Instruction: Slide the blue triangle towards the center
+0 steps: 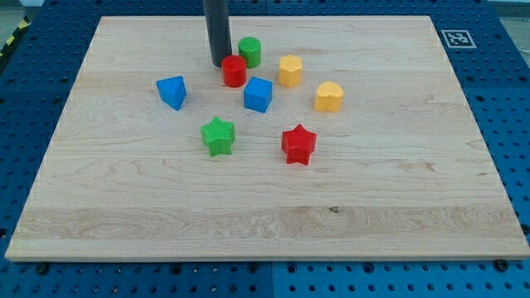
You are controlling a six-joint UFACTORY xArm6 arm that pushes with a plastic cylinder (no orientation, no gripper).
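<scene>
Markings: the only printed mark is a black-and-white square tag (458,38) at the view's top right corner of the surface (397,190). Its pattern is a coded grid; no words, brand or numbers can be read on it or on any block.

Jaws: none are fitted, so there is nothing to spread or pinch. The arm ends in a dark rod (218,25) that enters from the view's top edge and stands upright. My tip (219,64) rests on the wood just to the left of the red cylinder (234,72); whether it touches that block cannot be told. It holds nothing.

Task item: the blue triangle (172,91) lies left of the block cluster, below and to the left of my tip and apart from it. It touches no other block.

Other blocks:
- Green cylinder (249,51), just above and right of the red cylinder, very close to it.
- Blue cube (258,94), just below and right of the red cylinder.
- Yellow hexagon (290,71), right of the red cylinder.
- Second yellow block (329,97), rounded, exact shape unclear, farthest to the right.
- Green star (219,136), below the blue triangle and to its right.
- Red star (298,145), right of the green star, well apart from it.

The surface is pale wood, lying on a blue perforated bench (33,50).
</scene>
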